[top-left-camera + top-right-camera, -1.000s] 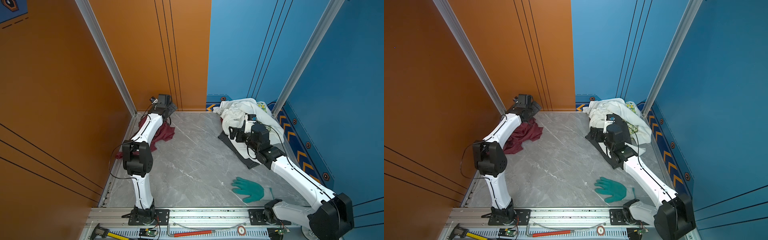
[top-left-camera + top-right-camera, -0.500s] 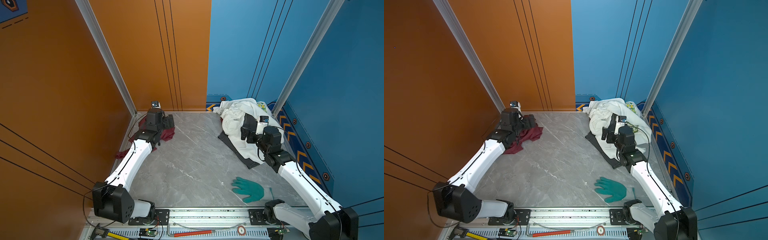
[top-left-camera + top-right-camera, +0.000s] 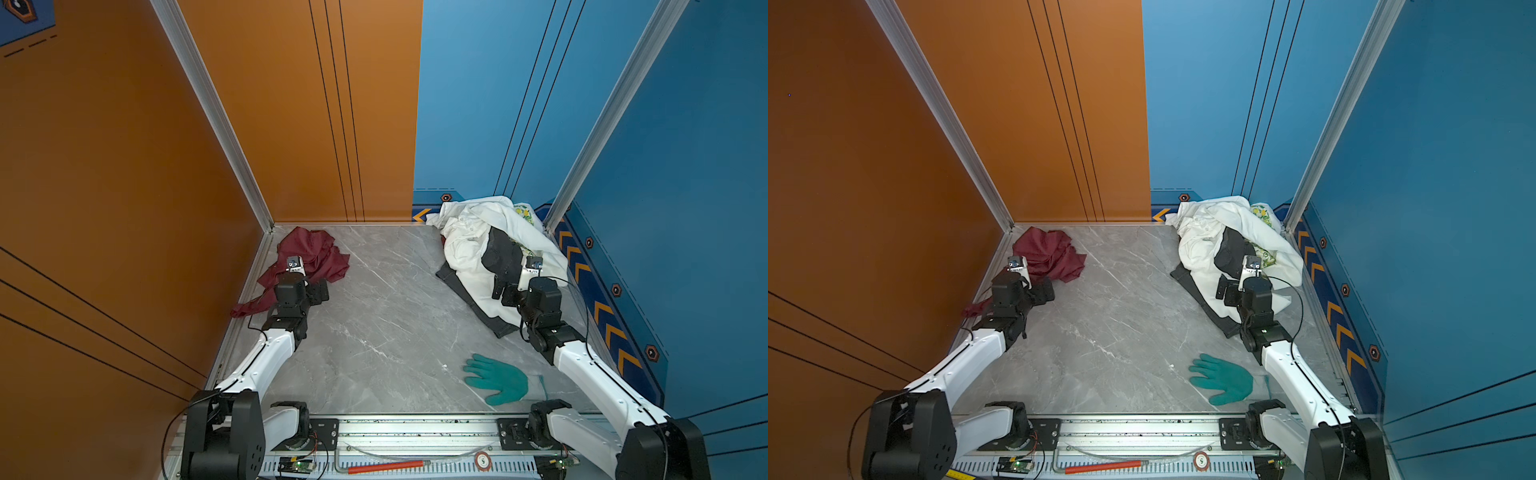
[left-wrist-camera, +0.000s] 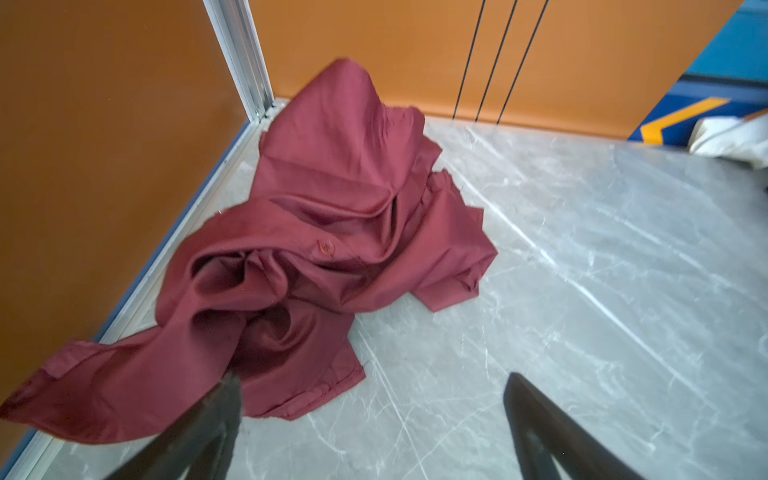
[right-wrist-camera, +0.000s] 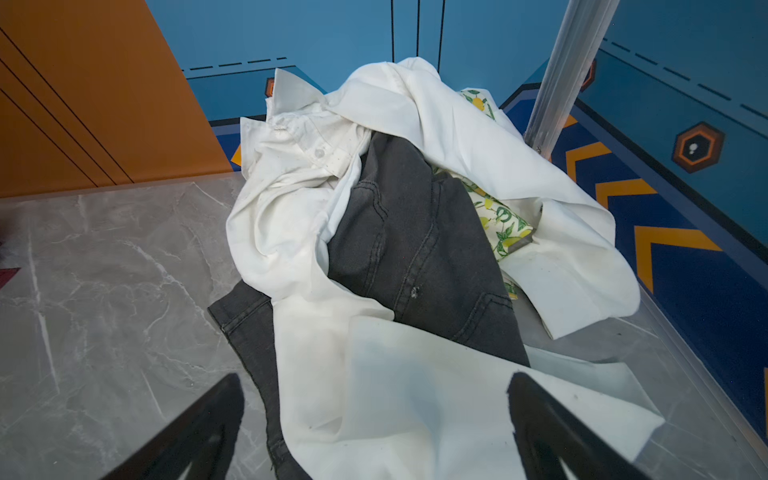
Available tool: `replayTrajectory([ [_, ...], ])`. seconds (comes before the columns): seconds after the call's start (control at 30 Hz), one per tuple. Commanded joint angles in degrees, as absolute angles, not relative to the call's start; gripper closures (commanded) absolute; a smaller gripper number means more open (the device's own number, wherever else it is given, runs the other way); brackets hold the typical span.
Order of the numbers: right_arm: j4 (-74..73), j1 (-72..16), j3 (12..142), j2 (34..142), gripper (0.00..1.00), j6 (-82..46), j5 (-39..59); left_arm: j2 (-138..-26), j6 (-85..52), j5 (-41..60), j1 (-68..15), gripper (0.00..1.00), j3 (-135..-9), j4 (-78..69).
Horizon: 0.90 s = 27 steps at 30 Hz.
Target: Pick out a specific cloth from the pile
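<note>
Left claw (image 4: 372, 378) pulled back, cloth (image 4: 332, 199) free

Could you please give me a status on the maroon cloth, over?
Both open: left gripper at the cloth, right gripper at the pile. Cloth lies apart from pile, by orange wall. Nothing covers it.

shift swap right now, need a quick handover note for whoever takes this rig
Left end effector: open, empty, by the near edge of the maroon shirt.
Right end effector: open, empty, over the near side of the pile.
Maroon shirt: crumpled on the table in the far left corner, well apart from the pile (white shirt, dark grey jeans, lemon-print piece) in the far right corner.
Done: shirt out of the pile and released.
To do: probably only drawing both arms back; leave the teal glove.
</note>
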<state>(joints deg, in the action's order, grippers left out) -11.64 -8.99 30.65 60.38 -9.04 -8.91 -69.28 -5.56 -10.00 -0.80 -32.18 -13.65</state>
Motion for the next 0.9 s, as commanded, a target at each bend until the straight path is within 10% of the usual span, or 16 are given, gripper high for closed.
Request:
replayTrajectory([
  [0.0,-19.54,-8.23,28.04,62.91,0.00,-7.41,-10.41,-71.95,-1.42,-9.86,-0.62,0.02,-28.60,-26.45],
  [0.87,-56.33,-2.38,16.94,83.69,0.00,-3.25,-9.62,-88.55,-2.03,-10.49,-0.70,0.02,-19.85,-54.84],
])
